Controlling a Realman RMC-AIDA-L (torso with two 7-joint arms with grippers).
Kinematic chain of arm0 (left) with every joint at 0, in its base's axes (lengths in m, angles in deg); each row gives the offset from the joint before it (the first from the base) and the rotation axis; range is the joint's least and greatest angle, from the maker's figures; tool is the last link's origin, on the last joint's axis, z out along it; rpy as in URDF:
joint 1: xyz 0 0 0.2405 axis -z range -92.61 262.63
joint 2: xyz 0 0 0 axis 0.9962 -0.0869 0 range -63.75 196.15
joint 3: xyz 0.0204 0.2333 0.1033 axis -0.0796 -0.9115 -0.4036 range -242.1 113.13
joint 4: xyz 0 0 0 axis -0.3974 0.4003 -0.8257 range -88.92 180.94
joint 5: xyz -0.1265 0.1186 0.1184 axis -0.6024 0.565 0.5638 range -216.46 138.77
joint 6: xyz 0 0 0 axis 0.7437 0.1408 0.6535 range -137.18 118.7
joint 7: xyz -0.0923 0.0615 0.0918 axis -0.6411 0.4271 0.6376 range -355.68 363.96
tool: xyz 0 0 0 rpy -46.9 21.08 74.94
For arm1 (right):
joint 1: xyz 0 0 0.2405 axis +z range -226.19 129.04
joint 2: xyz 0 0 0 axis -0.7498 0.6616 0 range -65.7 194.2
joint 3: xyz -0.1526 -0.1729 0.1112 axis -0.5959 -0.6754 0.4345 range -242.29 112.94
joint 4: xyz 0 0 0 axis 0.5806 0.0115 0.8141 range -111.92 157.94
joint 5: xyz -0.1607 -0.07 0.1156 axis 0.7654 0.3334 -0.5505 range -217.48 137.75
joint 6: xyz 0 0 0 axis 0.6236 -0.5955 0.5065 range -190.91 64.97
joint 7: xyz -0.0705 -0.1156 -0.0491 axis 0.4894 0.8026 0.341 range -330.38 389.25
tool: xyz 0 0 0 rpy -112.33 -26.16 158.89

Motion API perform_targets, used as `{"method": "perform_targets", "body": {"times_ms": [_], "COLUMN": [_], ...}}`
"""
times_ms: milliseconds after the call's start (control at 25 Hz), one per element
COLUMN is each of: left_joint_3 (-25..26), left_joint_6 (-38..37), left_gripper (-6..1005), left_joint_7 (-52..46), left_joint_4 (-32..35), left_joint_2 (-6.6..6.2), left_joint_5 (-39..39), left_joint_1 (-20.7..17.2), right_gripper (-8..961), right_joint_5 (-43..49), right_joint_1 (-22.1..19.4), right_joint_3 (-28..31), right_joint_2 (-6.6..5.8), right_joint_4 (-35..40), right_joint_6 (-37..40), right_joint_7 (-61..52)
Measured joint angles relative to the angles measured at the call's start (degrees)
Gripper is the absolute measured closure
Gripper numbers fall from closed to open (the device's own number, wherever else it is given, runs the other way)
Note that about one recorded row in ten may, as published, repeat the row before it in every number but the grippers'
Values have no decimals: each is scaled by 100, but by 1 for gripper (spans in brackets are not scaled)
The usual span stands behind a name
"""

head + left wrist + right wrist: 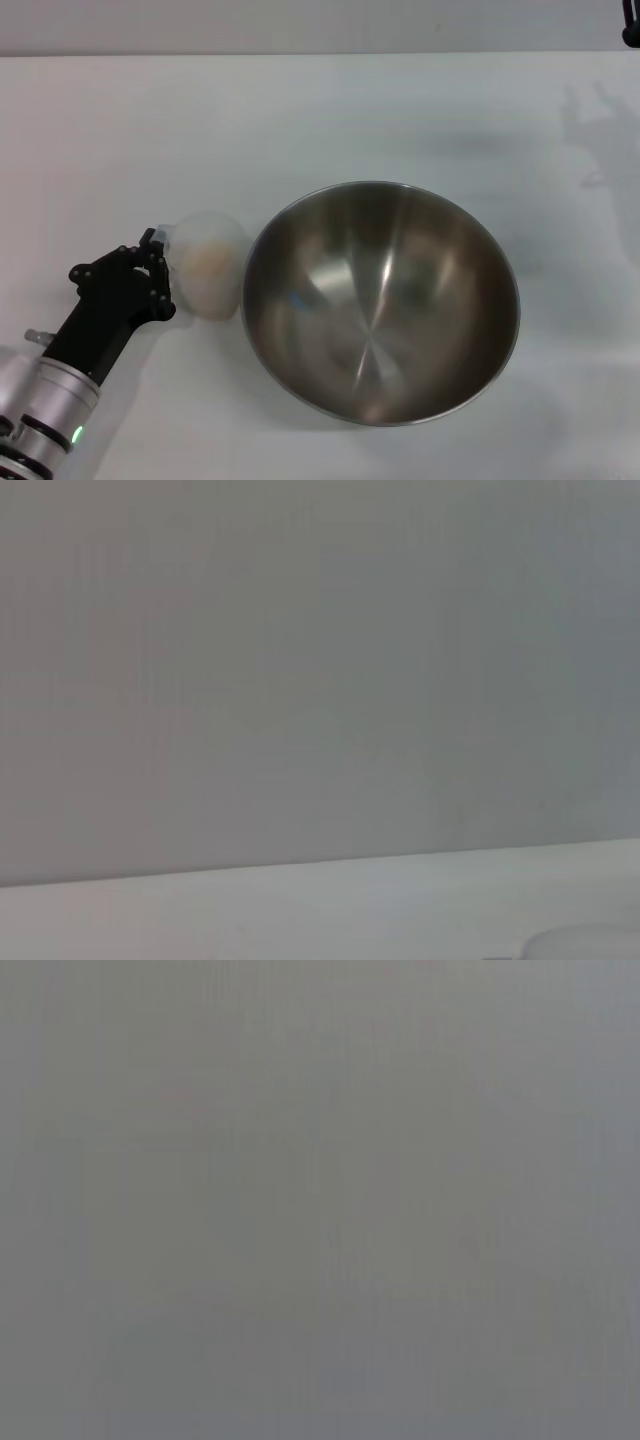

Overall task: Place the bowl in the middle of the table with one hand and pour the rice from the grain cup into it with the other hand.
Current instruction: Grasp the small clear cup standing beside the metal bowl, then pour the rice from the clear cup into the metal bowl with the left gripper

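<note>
The bowl (380, 300), large and shiny steel, stands on the white table (300, 120) right of the middle; no rice shows inside it. The grain cup (208, 265), small and translucent with pale rice (207, 260) in it, stands just left of the bowl, almost touching its rim. My left gripper (155, 275), black, comes in from the lower left and sits against the cup's left side by the little handle (158, 238). A pale curved edge in the left wrist view (585, 945) may be the cup's rim. Only a dark bit of my right gripper (631, 25) shows at the top right edge.
The right arm's shadow (590, 130) falls on the table at the far right. The table's far edge (300, 53) meets a grey wall. The right wrist view shows only flat grey.
</note>
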Motion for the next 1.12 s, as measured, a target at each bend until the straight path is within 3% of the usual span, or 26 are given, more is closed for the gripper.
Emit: {"method": "perform_targets", "body": {"times_ms": [280,480,760,800,840,1000,1120], "left_joint_3": [24,43,-12,-12,-207,-403,-947], "left_joint_6": [-64,-422,-1458,-1458,-1816,-1972,-2077], "left_gripper": [980,980,980,979,979,979,979], "left_joint_7": [45,457,2882,2882,3964,4541,6148], "left_joint_4": [-89,-97,-128,-128,-137,-143,-153], "left_joint_2": [0,6,9,9,9,10,9], "left_joint_5": [-18,-18,22,22,31,36,45], "left_joint_1": [11,63,372,372,558,672,961], "right_gripper": [565,565,565,565,565,565,565], "right_joint_5": [0,0,0,0,0,0,0], "right_joint_1": [-62,-114,-173,-184,-203,-225,-232], "right_joint_3": [0,0,0,0,0,0,1], "right_joint_2": [10,9,-2,-2,-1,4,7], "right_joint_4": [-7,-11,-11,-11,-7,-2,-3], "right_joint_6": [122,201,357,358,360,369,422], "right_joint_7": [0,0,119,226,407,506,509]}}
